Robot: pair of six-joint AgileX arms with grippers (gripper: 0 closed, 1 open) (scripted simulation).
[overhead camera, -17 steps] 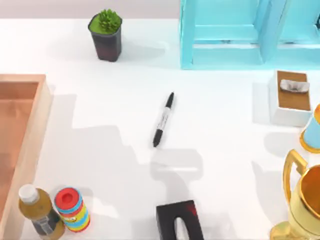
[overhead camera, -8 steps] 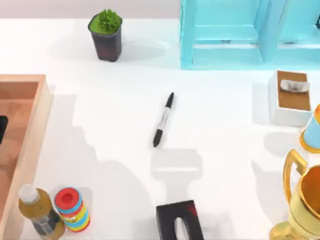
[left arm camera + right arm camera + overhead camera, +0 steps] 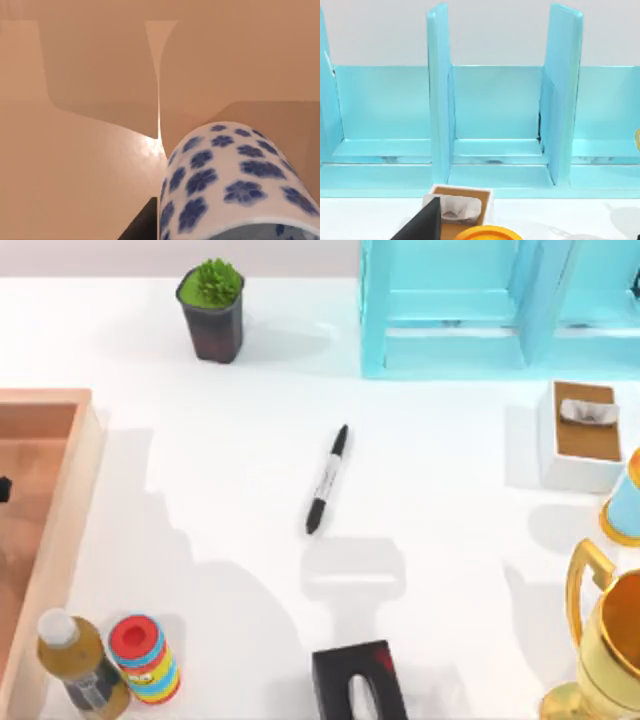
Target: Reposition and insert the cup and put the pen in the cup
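Note:
The cup (image 3: 235, 185), white with blue flowers, shows close up in the left wrist view over the wooden floor of the tray (image 3: 75, 165). A dark part of my left gripper (image 3: 142, 227) lies right beside it. In the top view a small dark bit of that gripper (image 3: 3, 488) shows at the far left edge, over the tray (image 3: 75, 490). The pen (image 3: 327, 480), black with a pale label band, lies slanted on the white table at the middle. A dark part of my right gripper (image 3: 425, 222) points toward the blue shelf.
A potted plant (image 3: 212, 310) stands at the back left and a blue shelf (image 3: 500, 305) at the back right. A tissue box (image 3: 583, 435), light-blue cup (image 3: 625, 500) and gold trophy (image 3: 610, 650) line the right edge. A bottle (image 3: 75, 665), striped can (image 3: 145, 658) and black box (image 3: 358, 680) stand along the front.
A dark bit of my left gripper came in at the top view's left edge over the tray, and now shows smaller. The arm's shadow on the table shifted left. The pen has not moved.

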